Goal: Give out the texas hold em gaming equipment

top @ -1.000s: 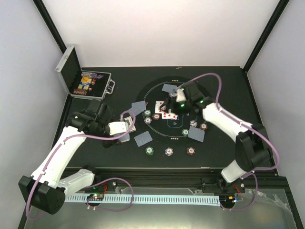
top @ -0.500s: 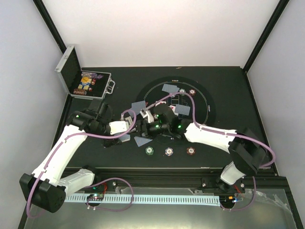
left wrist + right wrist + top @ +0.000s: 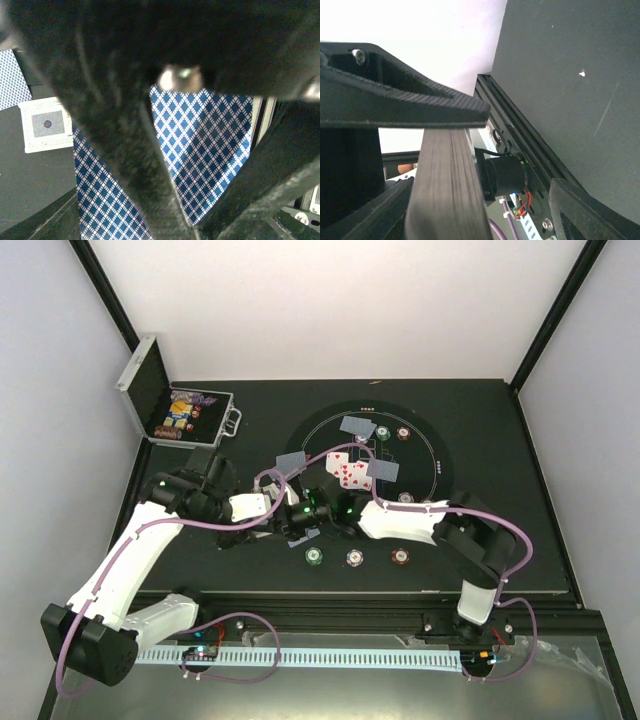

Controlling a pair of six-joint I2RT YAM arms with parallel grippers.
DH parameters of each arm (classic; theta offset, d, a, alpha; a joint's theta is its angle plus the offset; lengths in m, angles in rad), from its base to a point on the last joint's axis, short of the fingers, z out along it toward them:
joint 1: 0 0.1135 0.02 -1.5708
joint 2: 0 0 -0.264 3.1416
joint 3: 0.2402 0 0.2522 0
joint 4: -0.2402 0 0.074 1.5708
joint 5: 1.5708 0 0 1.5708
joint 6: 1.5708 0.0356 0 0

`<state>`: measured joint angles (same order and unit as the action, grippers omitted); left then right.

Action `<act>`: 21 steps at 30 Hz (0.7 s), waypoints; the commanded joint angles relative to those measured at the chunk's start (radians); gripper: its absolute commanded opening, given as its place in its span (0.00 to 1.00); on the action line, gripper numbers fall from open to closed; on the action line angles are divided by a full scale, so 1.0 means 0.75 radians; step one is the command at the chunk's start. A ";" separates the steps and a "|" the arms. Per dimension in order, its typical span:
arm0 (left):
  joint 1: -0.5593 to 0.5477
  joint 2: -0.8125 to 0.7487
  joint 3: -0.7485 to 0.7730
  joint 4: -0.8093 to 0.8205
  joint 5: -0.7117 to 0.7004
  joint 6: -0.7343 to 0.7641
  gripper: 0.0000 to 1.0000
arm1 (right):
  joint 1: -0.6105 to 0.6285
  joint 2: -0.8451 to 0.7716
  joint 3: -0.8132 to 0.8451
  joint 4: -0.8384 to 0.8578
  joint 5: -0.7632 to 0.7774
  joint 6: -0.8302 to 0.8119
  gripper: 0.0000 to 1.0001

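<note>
Squarely back-on, the deck (image 3: 200, 140) sits nearly upright.

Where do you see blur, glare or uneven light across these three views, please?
Top view: evenly lit and sharp, cards and chips clear on the black table. Left wrist view: the near fingers are a dark blur, the blue-patterned card behind them fairly crisp. Right wrist view: the wall is blown out white, the finger dark against it.
</note>
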<state>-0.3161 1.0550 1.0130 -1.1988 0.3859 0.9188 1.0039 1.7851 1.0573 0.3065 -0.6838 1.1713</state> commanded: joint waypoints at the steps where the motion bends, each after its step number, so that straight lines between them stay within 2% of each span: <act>1: 0.002 -0.019 0.022 0.007 0.014 -0.010 0.01 | 0.003 0.058 0.033 0.115 -0.053 0.056 0.72; 10: 0.002 -0.037 0.020 0.001 0.003 0.000 0.02 | -0.095 0.013 -0.131 0.122 -0.021 0.055 0.58; 16: 0.002 -0.038 0.024 0.000 0.004 0.000 0.02 | -0.153 -0.032 -0.163 0.010 -0.006 -0.027 0.52; 18: 0.002 -0.038 0.022 0.003 0.003 0.000 0.02 | -0.164 -0.043 -0.162 -0.018 -0.013 -0.046 0.46; 21: 0.002 -0.035 0.021 0.004 -0.004 0.003 0.02 | -0.181 -0.082 -0.148 -0.093 -0.002 -0.094 0.29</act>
<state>-0.3164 1.0523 1.0103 -1.1774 0.3843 0.9188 0.9115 1.7458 0.9680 0.4133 -0.7303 1.1664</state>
